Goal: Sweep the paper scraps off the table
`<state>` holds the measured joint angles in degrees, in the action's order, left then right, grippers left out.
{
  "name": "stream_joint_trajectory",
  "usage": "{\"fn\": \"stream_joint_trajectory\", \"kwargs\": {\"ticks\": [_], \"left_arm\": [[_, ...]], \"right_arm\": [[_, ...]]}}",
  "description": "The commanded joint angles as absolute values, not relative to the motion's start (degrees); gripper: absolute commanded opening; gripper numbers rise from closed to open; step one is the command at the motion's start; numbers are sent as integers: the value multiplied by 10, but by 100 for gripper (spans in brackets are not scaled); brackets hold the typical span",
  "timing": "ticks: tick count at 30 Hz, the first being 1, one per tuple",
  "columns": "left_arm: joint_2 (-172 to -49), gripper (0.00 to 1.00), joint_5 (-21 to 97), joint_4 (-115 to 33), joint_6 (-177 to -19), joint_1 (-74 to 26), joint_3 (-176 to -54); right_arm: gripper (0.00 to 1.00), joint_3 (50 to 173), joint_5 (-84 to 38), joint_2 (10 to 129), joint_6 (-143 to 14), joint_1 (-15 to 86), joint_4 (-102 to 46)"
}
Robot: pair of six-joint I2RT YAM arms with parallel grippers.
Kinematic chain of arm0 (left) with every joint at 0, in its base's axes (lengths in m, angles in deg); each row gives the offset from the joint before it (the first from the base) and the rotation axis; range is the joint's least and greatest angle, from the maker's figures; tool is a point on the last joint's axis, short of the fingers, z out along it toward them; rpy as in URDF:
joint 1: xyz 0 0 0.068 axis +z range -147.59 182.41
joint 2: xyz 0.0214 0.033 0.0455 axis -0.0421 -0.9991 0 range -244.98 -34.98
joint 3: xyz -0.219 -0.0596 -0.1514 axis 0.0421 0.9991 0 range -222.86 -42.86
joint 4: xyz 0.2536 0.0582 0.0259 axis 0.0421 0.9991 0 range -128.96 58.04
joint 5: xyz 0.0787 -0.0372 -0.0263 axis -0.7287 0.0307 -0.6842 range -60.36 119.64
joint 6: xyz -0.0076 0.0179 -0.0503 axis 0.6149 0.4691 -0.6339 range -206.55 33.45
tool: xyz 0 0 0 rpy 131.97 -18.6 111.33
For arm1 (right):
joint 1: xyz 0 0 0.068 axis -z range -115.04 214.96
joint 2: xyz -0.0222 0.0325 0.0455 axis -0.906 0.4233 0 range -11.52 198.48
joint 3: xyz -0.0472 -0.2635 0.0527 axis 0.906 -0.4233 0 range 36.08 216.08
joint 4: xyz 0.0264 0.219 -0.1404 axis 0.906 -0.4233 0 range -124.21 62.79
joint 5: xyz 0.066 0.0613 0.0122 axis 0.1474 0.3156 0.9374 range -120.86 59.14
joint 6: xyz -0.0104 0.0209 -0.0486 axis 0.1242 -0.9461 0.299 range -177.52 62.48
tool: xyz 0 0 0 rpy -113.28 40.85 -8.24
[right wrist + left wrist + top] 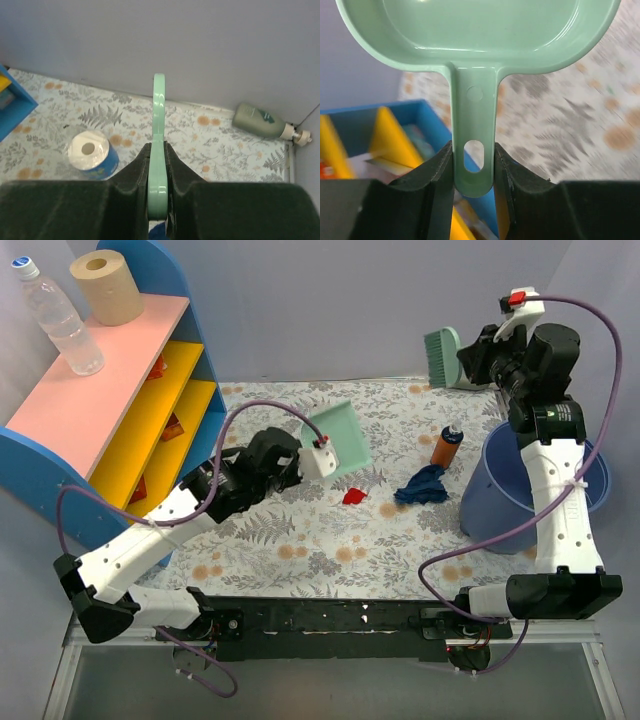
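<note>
A red paper scrap (pixel 353 496) and a larger dark blue wad (pixel 422 486) lie near the middle of the leaf-print table (pixel 300 550). The other scraps are not in view. My left gripper (pixel 318 455) is shut on the handle of a mint-green dustpan (pixel 338 438), held tilted above the cloth just behind the red scrap. In the left wrist view the gripper (pixel 474 150) clamps the handle of the dustpan (pixel 480 30). My right gripper (pixel 480 358) is shut on a green brush (pixel 443 355), raised at the far right. In the right wrist view the gripper (pixel 158 150) holds the brush handle (pixel 159 110) edge-on.
An orange bottle (pixel 446 447) stands by the blue wad. A blue bucket (pixel 530 490) sits at the right edge. A pink-topped shelf (pixel 110 390) stands at the left with a water bottle (pixel 60 320) and a roll (pixel 107 286). A blue-wrapped tissue roll (pixel 90 152) and a grey-green bottle (pixel 260 121) lie on the cloth.
</note>
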<state>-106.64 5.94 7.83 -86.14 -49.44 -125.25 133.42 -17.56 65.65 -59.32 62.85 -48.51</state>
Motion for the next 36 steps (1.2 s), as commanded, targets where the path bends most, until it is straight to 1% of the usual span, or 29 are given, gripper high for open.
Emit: {"fn": "stream_joint_trajectory", "kwargs": {"ticks": [1,3,5,6,7,8,12,14,20,23,29,33,34,35,36], "left_arm": [[-1035,0,182,247,-977,-494,-1172],[-1015,0,212,271,-978,-494,-1135],[-999,0,245,277,-967,-494,-1078],[-994,0,252,274,-966,-493,-1062],[-991,0,265,268,-967,-493,-1048],[-988,0,271,255,-967,-491,-1018],[-1002,0,330,244,-976,-488,-978],[-1013,0,357,231,-988,-487,-969],[-1059,0,378,170,-999,-480,-942],[-1078,0,372,125,-996,-473,-919],[-1107,0,361,18,-979,-436,-874],[-1115,1,361,-35,-977,-424,-848],[-1117,3,361,-41,-979,-422,-847],[-1115,8,361,-54,-982,-420,-838],[-1111,24,361,-60,-985,-420,-833]], "right_arm": [[1,1290,-151,637,-560,599,-504],[1,1262,-159,632,-540,575,-530],[1,1218,-178,623,-498,525,-559],[1,1207,-192,621,-485,486,-572],[1,1190,-198,618,-472,467,-584],[1,1183,-201,610,-457,453,-595],[1,1161,-203,603,-454,410,-663],[1,1151,-208,606,-451,400,-677],[1,1138,-252,621,-435,379,-699],[1,1141,-249,635,-420,376,-720],[1,1137,-262,650,-375,374,-702],[1,1143,-305,673,-362,375,-689],[1,1149,-306,684,-358,374,-690],[1,1161,-306,689,-355,374,-690],[1,1167,-306,692,-352,374,-684]]}}
